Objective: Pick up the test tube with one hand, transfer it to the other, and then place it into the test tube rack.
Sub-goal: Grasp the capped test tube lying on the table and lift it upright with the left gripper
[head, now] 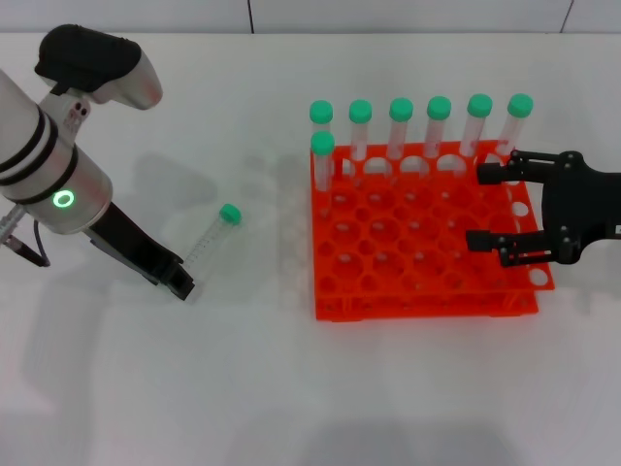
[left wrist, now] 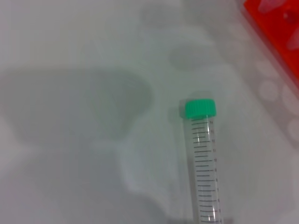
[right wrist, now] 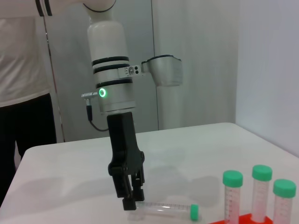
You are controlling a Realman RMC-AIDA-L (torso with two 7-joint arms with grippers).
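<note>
The test tube [head: 212,243], clear with a green cap, lies flat on the white table left of the orange test tube rack [head: 427,303]. It also shows in the left wrist view [left wrist: 203,163] and the right wrist view [right wrist: 163,208]. My left gripper [head: 181,284], on the arm with the green ring, is down at the table by the tube's capless end; it also shows in the right wrist view [right wrist: 131,204]. My right gripper [head: 475,206] is open and empty over the rack's right side.
Several green-capped tubes [head: 400,126] stand upright along the rack's back row, with one more in the second row at its left; some show in the right wrist view [right wrist: 261,191]. A person [right wrist: 18,93] stands beyond the table's far left.
</note>
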